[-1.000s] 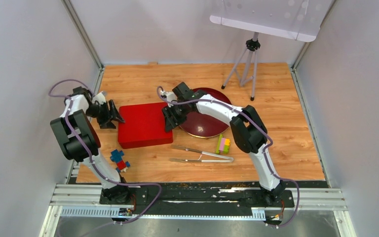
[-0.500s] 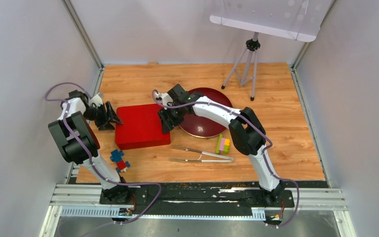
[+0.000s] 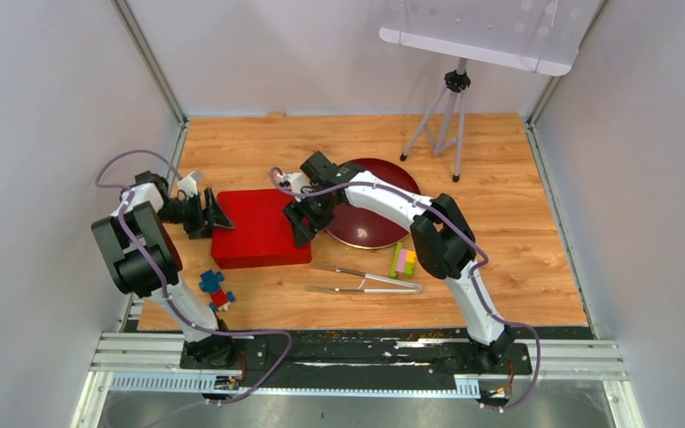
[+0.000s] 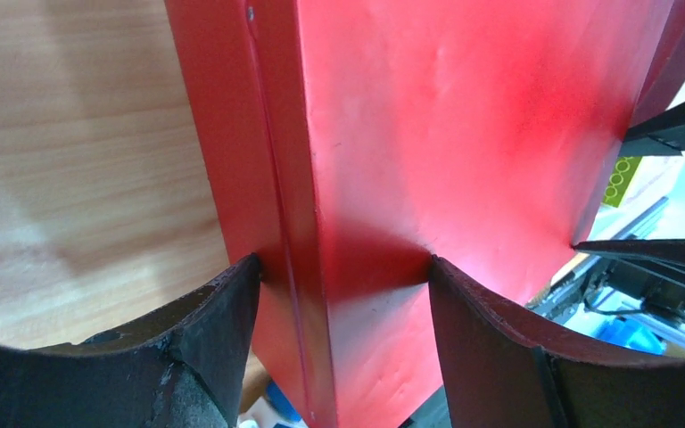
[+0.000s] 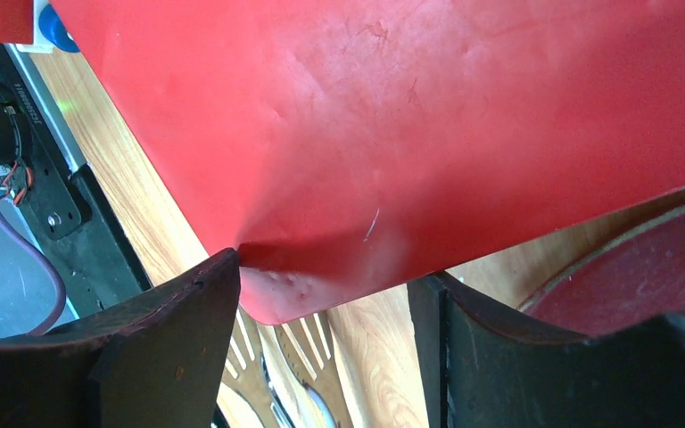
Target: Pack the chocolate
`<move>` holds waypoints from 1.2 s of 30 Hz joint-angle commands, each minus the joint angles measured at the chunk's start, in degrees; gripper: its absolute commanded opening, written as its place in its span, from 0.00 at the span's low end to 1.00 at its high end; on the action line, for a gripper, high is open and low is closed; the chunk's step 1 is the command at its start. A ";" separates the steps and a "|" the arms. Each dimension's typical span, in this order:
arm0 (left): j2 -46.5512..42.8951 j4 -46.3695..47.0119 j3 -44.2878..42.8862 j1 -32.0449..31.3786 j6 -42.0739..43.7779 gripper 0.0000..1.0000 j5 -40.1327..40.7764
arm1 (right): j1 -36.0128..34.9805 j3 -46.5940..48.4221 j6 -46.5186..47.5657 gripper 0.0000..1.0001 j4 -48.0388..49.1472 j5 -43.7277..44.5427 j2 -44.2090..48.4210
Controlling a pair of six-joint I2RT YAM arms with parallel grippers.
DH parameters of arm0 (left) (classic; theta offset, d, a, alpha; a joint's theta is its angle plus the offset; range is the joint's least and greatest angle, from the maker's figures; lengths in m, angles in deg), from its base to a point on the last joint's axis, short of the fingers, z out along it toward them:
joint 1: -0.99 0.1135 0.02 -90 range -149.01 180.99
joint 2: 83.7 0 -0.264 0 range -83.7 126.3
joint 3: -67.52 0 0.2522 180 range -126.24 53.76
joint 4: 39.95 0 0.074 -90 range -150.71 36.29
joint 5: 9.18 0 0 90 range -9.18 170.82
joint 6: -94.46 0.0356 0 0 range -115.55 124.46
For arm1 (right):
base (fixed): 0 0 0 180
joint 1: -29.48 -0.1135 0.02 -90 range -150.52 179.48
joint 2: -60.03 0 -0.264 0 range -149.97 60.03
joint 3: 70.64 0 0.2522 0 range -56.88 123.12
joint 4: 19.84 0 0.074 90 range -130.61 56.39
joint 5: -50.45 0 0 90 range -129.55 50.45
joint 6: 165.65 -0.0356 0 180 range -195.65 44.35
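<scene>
We see no chocolate in any view; it may lie hidden inside the shut red box point(image 3: 259, 227), whose long axis runs 9 to 3 o'clock. The left gripper point(image 3: 217, 217) straddles its 9 o'clock end and the right gripper point(image 3: 299, 223) its 3 o'clock end, equally near. Both have wide jaws with tips at the box; whether they are pinching it we cannot tell.

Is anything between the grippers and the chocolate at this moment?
No chocolate shows in any view, so that can't be settled. What lies between the left gripper and the right gripper is the closed red box, its edges between their jaws. If the chocolate is inside, the shut box itself would be in the way.
</scene>
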 commanded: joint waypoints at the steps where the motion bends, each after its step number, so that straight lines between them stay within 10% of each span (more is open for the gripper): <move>1: -3.88 0.35 3.58 -9.56 -5.43 0.74 -8.03 | -3.00 -2.10 4.31 0.66 1.09 5.16 -0.93; 7: -6.44 0.23 3.79 -12.89 -5.92 0.70 7.41 | -2.07 -11.73 7.26 0.65 1.87 9.89 2.81; 12: -4.60 2.80 4.12 -3.12 -6.18 0.63 13.41 | -2.03 -10.84 8.44 0.65 2.52 10.62 1.86; 20: 2.76 4.46 4.84 -0.55 -8.42 0.61 9.41 | -1.67 -9.17 10.61 0.64 2.00 11.60 -1.18; 36: -10.81 0.09 -12.81 -3.77 -5.02 0.65 16.19 | -0.44 -5.49 10.68 0.63 1.74 10.29 -2.82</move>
